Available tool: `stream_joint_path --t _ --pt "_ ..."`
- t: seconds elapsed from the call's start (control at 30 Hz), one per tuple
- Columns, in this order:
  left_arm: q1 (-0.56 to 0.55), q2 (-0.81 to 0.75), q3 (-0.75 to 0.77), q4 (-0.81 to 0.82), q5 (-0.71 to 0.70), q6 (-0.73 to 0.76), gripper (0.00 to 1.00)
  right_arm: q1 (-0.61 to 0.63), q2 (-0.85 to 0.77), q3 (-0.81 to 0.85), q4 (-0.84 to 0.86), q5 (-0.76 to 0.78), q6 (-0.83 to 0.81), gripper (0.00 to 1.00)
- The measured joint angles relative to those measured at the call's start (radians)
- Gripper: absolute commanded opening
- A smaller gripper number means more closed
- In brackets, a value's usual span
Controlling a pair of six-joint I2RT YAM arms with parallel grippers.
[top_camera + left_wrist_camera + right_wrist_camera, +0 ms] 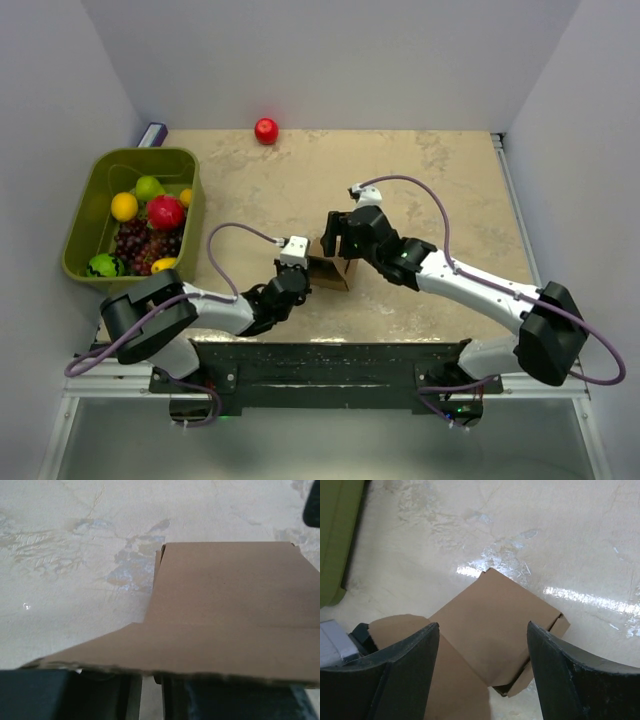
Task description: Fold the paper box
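Setting: a mottled beige table (430,180) shut in by plain pale walls, both arms bolted at its near edge. Item one, the paper box (333,272): brown cardboard, sitting near the middle of the table just ahead of the arm bases and between the two tools. From the right wrist I read it as largely formed, with the top still open, one loose flap (200,650) running out toward the left arm, and a small tab poking out at its far corner. Item two, the left gripper (303,272): low at the box's near-left side, its fingers (60,695) lying under the edge of that flap. The cardboard hid the tips, so I could not tell whether they were pinching the flap or had let it go. I took this arm's job to be steadying or steering the flap. Item three, the right gripper (482,630): poised above the box, fingers spread wide to either side of it and, as far as I could see, touching nothing. I judged that I had it straddling the box so it could press the walls square or pin the body while the flap was tucked. Item four, a green bin (80,225) of fruit at the left edge, well apart from the work. Item five, a red ball-like fruit (266,130) alone against the back wall. Neither bore on the fold.
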Motion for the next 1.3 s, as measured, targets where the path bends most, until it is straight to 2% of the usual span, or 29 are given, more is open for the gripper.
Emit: stream_joint_path --t 0.27,0.7,1.07,1.3 --pt "-0.002 -0.088 -0.022 -0.121 0.023 0.014 0.38 0.000 0.030 -0.002 -0.003 0.001 0.022 0.70" --pt "-0.002 -0.233 -0.045 -0.263 0.050 0.017 0.72 0.000 0.030 -0.074 0.006 0.000 0.042 0.65" --pt "-0.002 -0.357 -0.093 -0.342 0.135 0.041 0.84 0.000 0.031 -0.090 0.014 0.001 0.050 0.64" --pt "-0.002 -0.510 -0.105 -0.462 0.212 0.034 0.88 0.000 0.046 -0.101 0.018 0.002 0.055 0.63"
